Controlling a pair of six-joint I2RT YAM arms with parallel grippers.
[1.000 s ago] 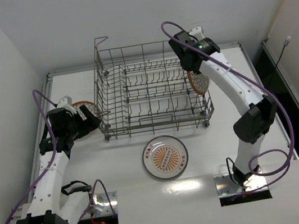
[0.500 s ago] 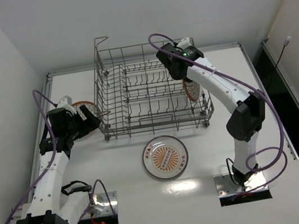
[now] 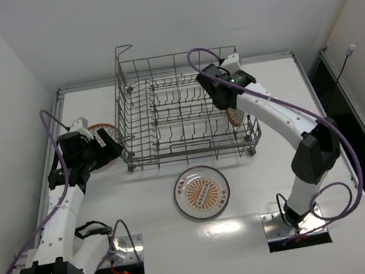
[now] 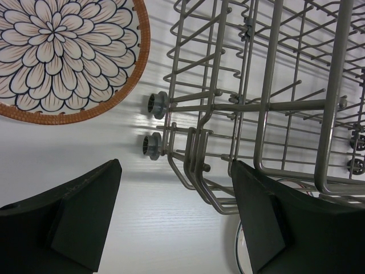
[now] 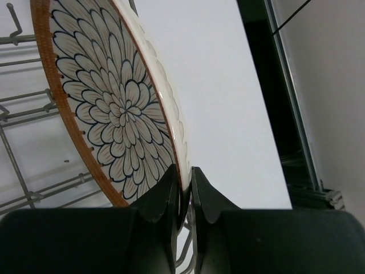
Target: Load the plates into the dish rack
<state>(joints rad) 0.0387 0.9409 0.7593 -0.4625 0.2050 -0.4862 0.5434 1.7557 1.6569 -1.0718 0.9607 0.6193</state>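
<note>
1. A white table (image 3: 123, 202) stands between white walls. The dish rack (image 3: 185, 112) sits toward the far edge, its long axis running left to right.
2. The right gripper (image 5: 183, 180) pinches the rim of a brown-rimmed petal plate (image 5: 108, 97). The plate stands on edge and tilted, patterned face toward the tines, at the rack's right end (a second ago it was held further toward the right edge).
3. The left gripper (image 4: 175, 165) hovers unmoved by the rack's left end, jaws wide apart, near the second petal plate (image 4: 63, 51), which lies flat.
4. The sunburst plate (image 3: 201, 191) lies flat mid-table, in front of the rack, as before.
</note>
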